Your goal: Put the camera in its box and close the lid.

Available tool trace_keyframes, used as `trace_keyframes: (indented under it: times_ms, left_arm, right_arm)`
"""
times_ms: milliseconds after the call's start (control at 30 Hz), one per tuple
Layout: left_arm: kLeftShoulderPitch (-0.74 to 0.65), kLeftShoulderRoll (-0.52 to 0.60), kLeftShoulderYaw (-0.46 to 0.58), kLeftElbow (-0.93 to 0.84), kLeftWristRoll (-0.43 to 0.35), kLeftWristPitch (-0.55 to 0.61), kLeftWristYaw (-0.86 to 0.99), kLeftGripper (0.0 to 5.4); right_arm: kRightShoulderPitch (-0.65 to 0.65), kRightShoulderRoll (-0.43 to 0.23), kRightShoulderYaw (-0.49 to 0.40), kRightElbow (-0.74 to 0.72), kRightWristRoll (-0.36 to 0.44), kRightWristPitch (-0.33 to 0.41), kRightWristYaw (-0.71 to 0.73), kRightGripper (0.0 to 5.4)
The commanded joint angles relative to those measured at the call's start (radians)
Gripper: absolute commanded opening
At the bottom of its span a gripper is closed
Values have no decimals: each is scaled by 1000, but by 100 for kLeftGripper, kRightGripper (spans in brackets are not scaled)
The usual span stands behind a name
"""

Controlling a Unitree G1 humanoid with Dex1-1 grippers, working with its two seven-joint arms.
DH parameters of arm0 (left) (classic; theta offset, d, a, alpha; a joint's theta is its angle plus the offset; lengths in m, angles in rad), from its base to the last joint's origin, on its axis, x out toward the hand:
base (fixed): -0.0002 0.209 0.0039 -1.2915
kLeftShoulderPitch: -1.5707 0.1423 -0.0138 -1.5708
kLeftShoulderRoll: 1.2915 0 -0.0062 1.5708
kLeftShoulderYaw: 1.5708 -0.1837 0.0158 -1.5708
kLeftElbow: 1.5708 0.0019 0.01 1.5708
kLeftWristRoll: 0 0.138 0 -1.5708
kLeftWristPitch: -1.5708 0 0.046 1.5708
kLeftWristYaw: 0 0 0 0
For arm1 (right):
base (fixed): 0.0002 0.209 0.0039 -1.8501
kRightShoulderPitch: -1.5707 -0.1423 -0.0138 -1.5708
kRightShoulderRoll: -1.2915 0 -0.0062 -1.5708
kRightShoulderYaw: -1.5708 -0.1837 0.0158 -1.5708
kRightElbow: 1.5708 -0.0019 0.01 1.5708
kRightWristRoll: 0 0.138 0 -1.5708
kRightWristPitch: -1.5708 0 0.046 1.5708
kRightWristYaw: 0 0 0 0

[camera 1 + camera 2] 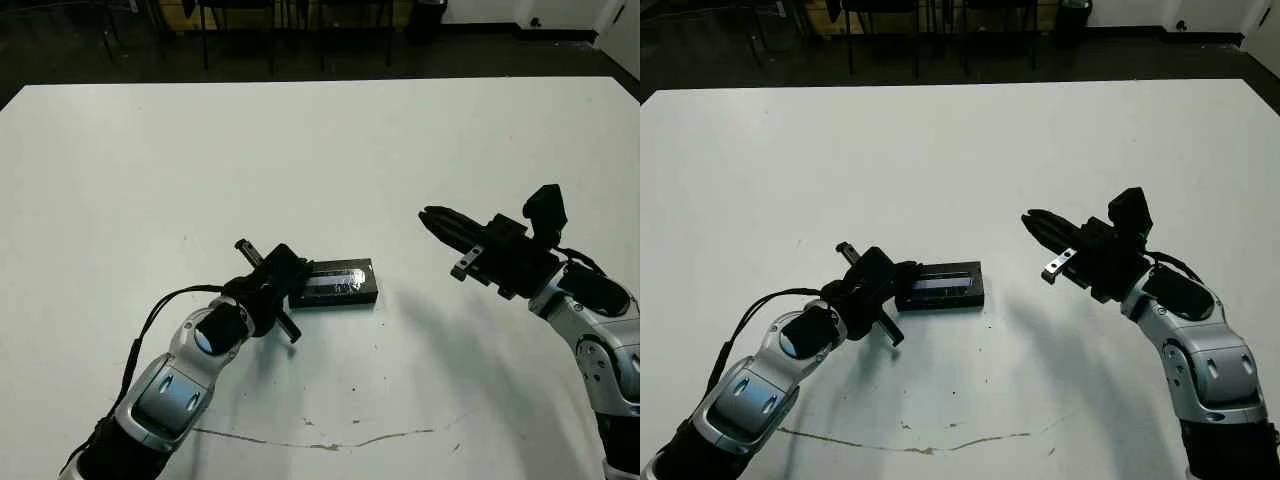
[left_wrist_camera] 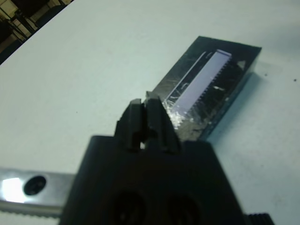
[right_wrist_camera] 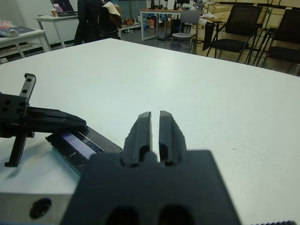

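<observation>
The lid (image 1: 336,283) is seen lying flat on top of the box, its long pale window strip facing up, so that only a closed black case is presented on the white table (image 1: 330,150), a little left of centre and towards the robot's side. The box beneath is covered apart from its dark side wall; the camera is not visible in any view. The left gripper (image 1: 281,277) is placed at the case's left end, its two black fingers (image 2: 140,123) drawn together with the tips resting on the lid's near corner, as shown in the left wrist view. The right gripper (image 1: 436,219) is held above the table well to the right of the case, touching nothing, its fingers (image 3: 146,132) nearly together with only a narrow slit between them and pointing past the far side of the case. A thin crack line (image 1: 330,442) is noted on the table surface near the robot.
</observation>
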Motion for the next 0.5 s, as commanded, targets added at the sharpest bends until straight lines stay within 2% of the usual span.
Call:
trace_keyframes:
  times_ms: [33, 167, 300, 500]
  left_arm:
    - [92, 21, 38, 80, -32, 8, -19, 1]
    - [172, -22, 175, 46, -148, -160, -4, 1]
    - [244, -122, 315, 31, -247, -367, 66, 1]
    - [284, -173, 434, 0, -339, -595, 75, 1]
  right_arm:
    - [20, 13, 3, 10, -4, -1, -7, 0]
    - [57, 46, 2, 5, -10, -29, -28, 0]
    - [102, 115, 13, 0, -30, -77, -84, 0]
    - [159, 224, 54, -18, -109, -169, -207, 0]
